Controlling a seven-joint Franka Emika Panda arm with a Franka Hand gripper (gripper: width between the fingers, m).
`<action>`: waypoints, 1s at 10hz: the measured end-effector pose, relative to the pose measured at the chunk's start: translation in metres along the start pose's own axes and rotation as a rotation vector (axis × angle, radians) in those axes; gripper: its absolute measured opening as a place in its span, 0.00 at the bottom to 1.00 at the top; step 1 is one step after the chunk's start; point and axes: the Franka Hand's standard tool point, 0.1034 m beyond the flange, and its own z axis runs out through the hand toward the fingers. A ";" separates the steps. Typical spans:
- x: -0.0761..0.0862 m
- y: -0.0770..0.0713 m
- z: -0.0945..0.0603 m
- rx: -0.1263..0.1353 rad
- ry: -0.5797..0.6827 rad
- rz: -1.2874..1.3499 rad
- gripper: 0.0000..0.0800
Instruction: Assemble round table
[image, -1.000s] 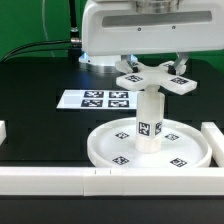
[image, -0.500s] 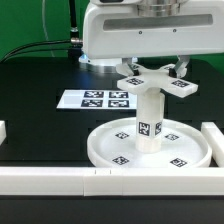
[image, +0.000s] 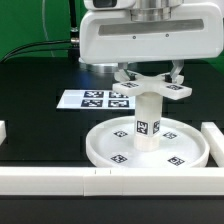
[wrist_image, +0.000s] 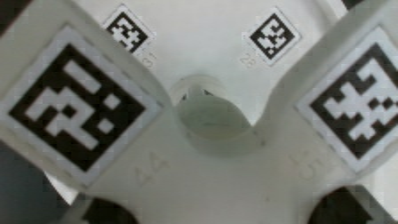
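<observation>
Gripper (image: 152, 73) holds the small cross-shaped piece (image: 152, 87) at the post's top

The arm reaches straight down, fingers closed on the cross, which lies level above the stubby cylinder post (image: 148, 122); whether they touch is unclear. The post stands upright in the centre of the large round rimmed disc (image: 97, 147).

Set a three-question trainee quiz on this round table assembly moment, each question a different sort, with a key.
1. Fill in: the marker board lies to the exterior view's ____ of the post.
2. True or false: the post stands upright on the round disc.
3. Multiple choice: the cross-shaped piece is (A) lying on the marker board, (B) held in the claw over the post, (C) flat in the disc.
Key: 1 left; 2 true; 3 B.
</observation>
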 end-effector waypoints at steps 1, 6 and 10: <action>0.001 0.000 0.000 0.000 0.004 0.000 0.56; 0.001 0.000 0.000 0.000 0.004 0.000 0.56; 0.001 0.000 0.000 0.000 0.004 0.000 0.56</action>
